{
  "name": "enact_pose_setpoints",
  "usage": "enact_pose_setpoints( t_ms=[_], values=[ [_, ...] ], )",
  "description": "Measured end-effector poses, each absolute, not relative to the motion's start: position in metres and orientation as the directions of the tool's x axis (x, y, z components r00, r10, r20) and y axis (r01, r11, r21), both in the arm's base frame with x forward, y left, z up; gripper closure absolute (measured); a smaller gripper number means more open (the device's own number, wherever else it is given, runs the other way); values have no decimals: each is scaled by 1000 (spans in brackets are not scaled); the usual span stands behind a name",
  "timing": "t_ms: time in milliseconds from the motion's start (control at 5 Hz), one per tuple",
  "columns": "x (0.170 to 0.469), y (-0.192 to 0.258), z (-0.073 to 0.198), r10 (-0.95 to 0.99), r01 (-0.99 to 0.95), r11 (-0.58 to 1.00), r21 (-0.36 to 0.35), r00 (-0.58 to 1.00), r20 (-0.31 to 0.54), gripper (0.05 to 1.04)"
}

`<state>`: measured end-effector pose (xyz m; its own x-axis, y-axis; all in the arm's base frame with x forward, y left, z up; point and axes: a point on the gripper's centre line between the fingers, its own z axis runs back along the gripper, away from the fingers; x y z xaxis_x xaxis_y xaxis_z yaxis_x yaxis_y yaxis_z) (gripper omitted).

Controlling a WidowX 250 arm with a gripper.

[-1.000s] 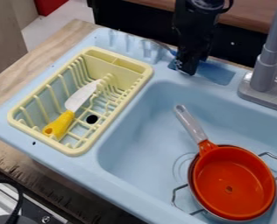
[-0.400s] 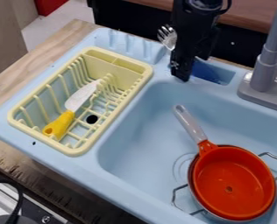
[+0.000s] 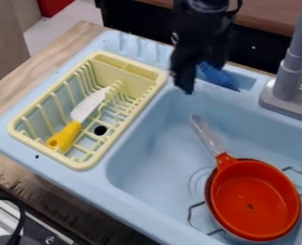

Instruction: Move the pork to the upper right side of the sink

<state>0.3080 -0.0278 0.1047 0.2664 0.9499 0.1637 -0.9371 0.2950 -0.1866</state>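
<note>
The black gripper [image 3: 185, 85] hangs over the sink's upper left rim, just right of the dish rack's upper right corner. It is shut on a fork, mostly hidden behind it. The fork's blue handle [image 3: 219, 76] sticks out to the right over the recess in the back rim, and a bit of its metal head shows left of the gripper. No pork is seen. The light blue sink [image 3: 141, 158] has a deep basin below and right of the gripper.
An orange pan [image 3: 251, 198] sits on a metal pot in the basin's lower right, its grey handle [image 3: 207, 136] pointing up-left. A yellow rack [image 3: 158, 79] holds a yellow-handled knife [image 3: 86, 107]. The grey faucet [image 3: 289, 79] stands at the upper right.
The gripper has moved left and slightly down. The fork has turned and shifted with it; its metal head rose beside the arm and is now mostly behind it, with more blue handle showing at right.
</note>
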Motion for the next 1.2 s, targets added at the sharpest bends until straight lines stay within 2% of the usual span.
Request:
enact_pose_setpoints(
  t_ms=[200, 400, 800, 1000, 1200],
  values=[
    [292, -24, 116, 912, -887, 409, -213, 389, 132, 88],
    [277, -21, 110, 835, -825, 549, -135, 534, 133, 88],
    [232, -38, 102, 565, -567, 822, -43, 805, 184, 88],
    [218, -23, 100, 443, -449, 893, -11, 876, 189, 88],
    [217, 8, 111, 346, -356, 935, 10, 914, 214, 88]
  ],
)
